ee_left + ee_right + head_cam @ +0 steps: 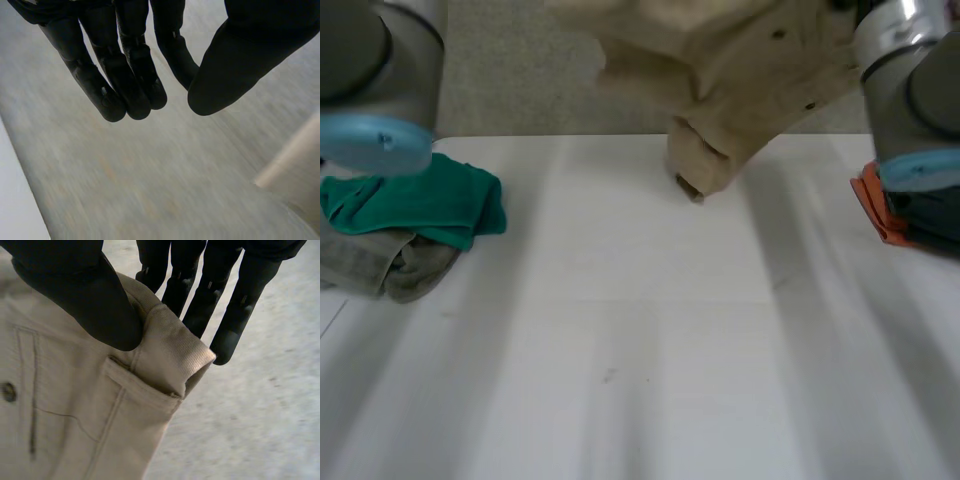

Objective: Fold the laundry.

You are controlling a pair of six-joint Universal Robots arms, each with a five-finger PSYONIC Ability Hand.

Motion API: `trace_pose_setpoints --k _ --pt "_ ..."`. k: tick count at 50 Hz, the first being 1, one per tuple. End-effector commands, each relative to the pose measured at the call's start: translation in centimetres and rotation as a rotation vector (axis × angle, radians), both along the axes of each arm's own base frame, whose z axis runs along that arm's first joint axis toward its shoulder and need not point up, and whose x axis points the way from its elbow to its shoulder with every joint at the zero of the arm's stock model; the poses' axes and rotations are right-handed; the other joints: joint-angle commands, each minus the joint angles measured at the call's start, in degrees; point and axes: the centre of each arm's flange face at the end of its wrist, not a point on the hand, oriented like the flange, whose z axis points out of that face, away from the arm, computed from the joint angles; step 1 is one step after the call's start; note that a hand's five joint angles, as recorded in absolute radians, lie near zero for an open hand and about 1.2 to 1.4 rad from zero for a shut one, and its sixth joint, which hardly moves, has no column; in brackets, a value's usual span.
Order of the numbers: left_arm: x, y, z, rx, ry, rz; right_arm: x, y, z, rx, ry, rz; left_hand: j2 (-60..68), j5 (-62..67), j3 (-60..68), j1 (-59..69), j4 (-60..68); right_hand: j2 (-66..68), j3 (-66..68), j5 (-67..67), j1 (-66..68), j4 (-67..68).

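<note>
Your right hand (85, 295) pinches the beige trousers (75, 405), with a button and stitched pocket, hanging over the table's (640, 350) far side. Your left hand (117, 75) is raised, fingers nearly closed.

White table (640, 350) streaked with soft light, grey wall (520, 60) beyond

Beige trousers (740, 70) hang bunched over the far bench (640, 350). Crumpled green cloth (420, 200) lies on grey cloth (380, 265), left side.
</note>
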Motion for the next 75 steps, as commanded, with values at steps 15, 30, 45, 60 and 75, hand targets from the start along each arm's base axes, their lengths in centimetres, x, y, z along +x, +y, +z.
trace_pose_setpoints --k 15,30,45,60,75 --pt "-3.6 1.1 -23.0 0.6 -0.238 -0.15 2.4 4.2 -12.9 0.407 0.255 0.168 -44.42 -43.82 -43.89 -42.26 -44.43 12.69 11.19 11.84 15.02 11.33" --pt "-4.1 1.4 -25.4 0.77 -0.156 -0.164 2.8 10.4 -8.6 0.353 0.276 0.282 -48.29 -47.69 -47.76 -46.13 -48.3 12.69 11.19 11.84 15.02 11.33" --pt "-4.1 0.6 -27.1 0.84 -0.14 -0.077 2.1 16.9 -4.0 0.319 0.205 0.391 -26.33 -25.72 -25.8 -24.17 -26.34 12.69 11.19 11.84 15.02 11.33" --pt "1.3 6.4 -14.1 0.725 -0.209 -0.097 -1.8 11.2 -6.8 0.43 0.25 0.186 11.4 12.0 11.93 13.56 11.39 12.69 11.19 11.84 15.02 11.33" --pt "3.9 12.4 -9.9 0.62 -0.513 -0.121 -3.1 10.7 -11.7 0.719 0.353 0.095 11.4 12.0 11.93 13.56 11.39 12.69 11.19 11.84 15.02 11.33"
